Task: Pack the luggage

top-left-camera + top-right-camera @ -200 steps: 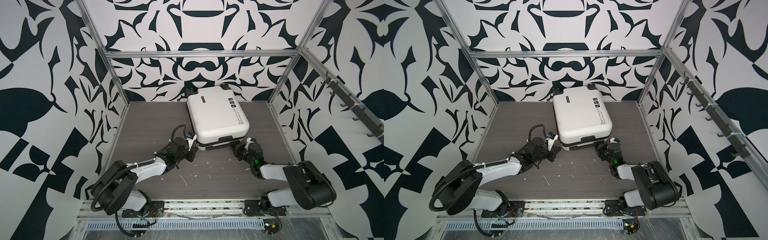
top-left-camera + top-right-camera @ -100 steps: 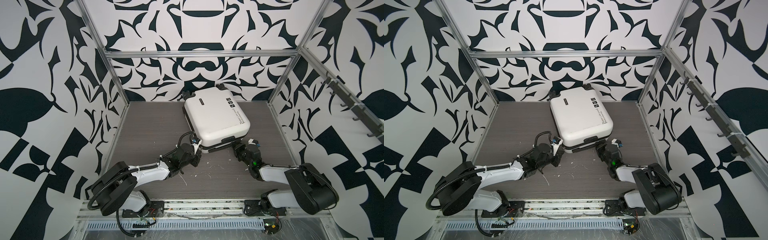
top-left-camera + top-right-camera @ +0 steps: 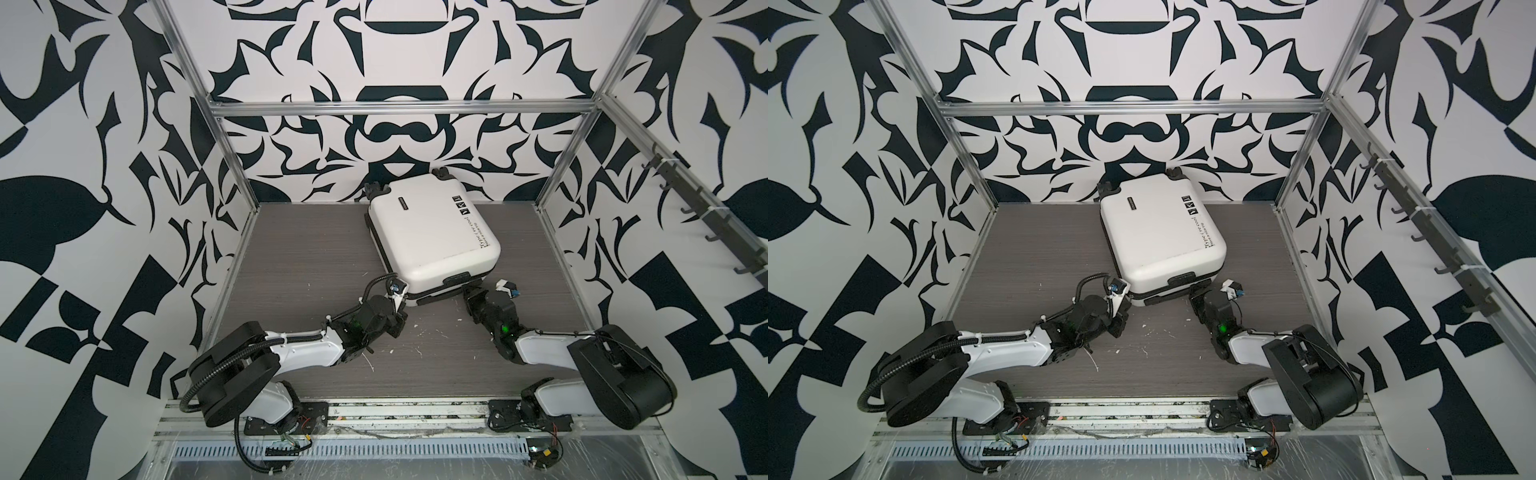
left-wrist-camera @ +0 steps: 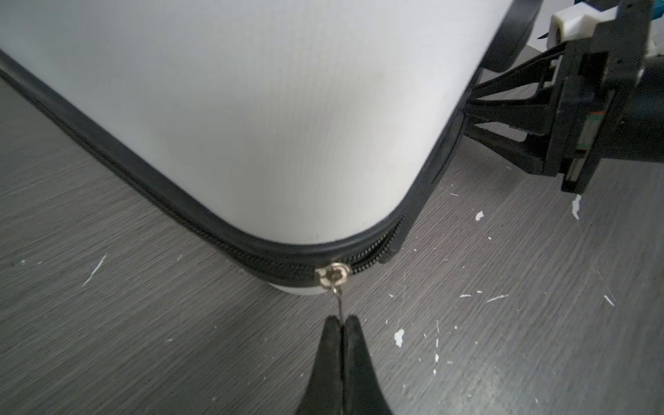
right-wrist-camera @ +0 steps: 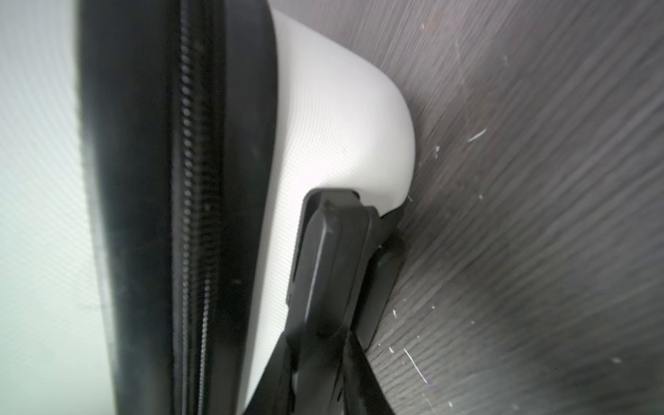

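Note:
The luggage (image 3: 432, 232) (image 3: 1163, 232) is a white hard-shell suitcase lying flat and closed at the back middle of the grey table. A black zipper band runs round its side. My left gripper (image 4: 343, 319) is shut on the thin metal zipper pull (image 4: 334, 275) at the near left corner of the luggage (image 4: 269, 107). In both top views this gripper (image 3: 400, 300) (image 3: 1124, 305) sits low at that corner. My right gripper (image 5: 323, 334) (image 3: 467, 293) is shut on the black handle (image 5: 334, 251) on the near side of the case. What is inside is hidden.
White flecks and scratches (image 3: 419, 332) dot the wood-grain table (image 3: 299, 257). Aluminium frame posts (image 3: 232, 149) and patterned walls close in the left, back and right sides. A rail of dark hooks (image 3: 706, 216) runs along the right wall.
My left gripper has moved right round the near left corner, drawing the zipper pull along. The luggage has turned slightly, its near right corner swinging back. The right gripper stayed in place, only turning a little.

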You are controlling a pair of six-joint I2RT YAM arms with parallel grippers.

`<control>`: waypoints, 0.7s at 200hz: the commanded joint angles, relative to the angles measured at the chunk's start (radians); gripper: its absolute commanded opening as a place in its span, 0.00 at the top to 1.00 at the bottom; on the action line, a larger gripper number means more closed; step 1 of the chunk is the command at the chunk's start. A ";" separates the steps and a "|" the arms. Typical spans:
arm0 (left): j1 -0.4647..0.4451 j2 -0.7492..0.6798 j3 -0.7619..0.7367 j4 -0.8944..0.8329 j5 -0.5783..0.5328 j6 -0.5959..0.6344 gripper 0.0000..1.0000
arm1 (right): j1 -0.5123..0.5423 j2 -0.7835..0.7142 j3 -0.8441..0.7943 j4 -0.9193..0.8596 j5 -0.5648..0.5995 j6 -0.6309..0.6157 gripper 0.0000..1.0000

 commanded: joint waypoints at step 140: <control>-0.161 0.104 0.099 0.179 -0.011 0.059 1.00 | 0.116 0.069 0.054 0.185 -0.019 0.002 1.00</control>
